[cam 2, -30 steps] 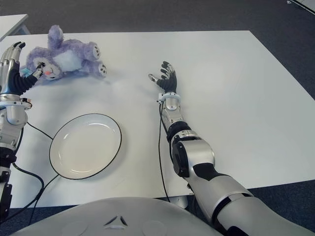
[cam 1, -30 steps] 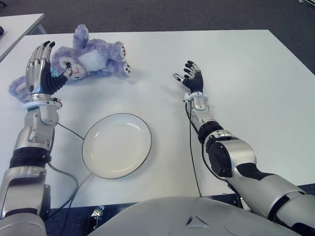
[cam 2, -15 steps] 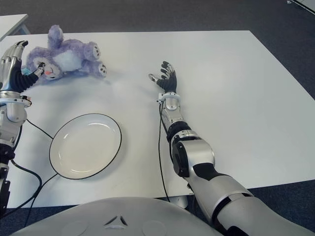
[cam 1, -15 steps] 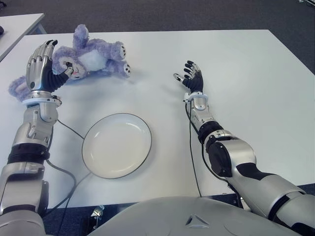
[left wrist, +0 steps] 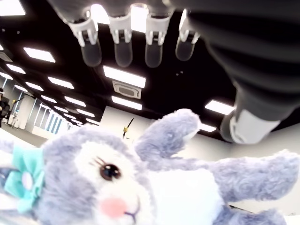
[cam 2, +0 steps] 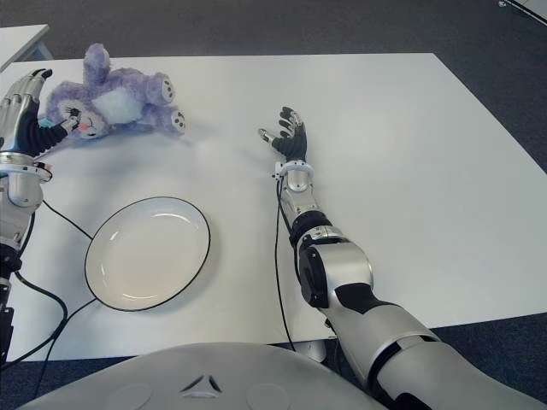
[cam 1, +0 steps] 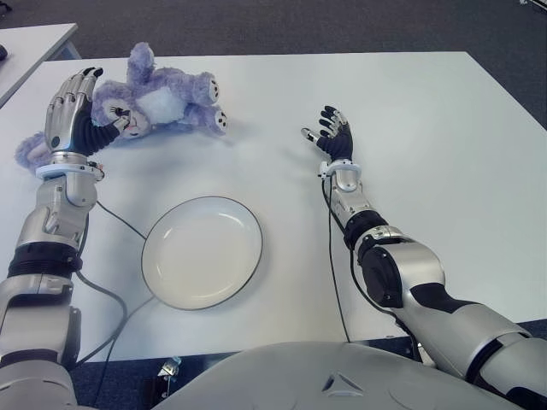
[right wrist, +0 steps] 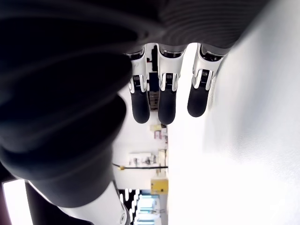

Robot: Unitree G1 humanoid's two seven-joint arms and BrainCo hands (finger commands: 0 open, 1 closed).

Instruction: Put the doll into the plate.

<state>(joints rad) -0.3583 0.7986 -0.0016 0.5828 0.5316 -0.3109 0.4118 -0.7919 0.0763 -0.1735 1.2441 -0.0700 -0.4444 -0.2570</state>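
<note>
A purple plush rabbit doll (cam 1: 158, 101) with a white belly lies on its back at the far left of the white table (cam 1: 410, 128). My left hand (cam 1: 72, 111) stands upright just left of the doll's head, fingers spread, thumb reaching toward the face; in the left wrist view the doll (left wrist: 140, 187) fills the space before the open palm with no finger closed on it. The empty white plate (cam 1: 202, 251) with a dark rim sits nearer me, below the doll. My right hand (cam 1: 333, 135) shows open mid-table, well right of doll and plate.
A black cable (cam 1: 111, 218) runs from my left wrist past the plate's left rim toward the table's front edge. Another cable (cam 1: 332, 256) follows my right forearm. A second table corner (cam 1: 26, 43) shows at far left. Dark carpet surrounds the table.
My left hand has shifted slightly right and farther away, closer beside the doll's head. The doll, the plate and the right hand have not moved.
</note>
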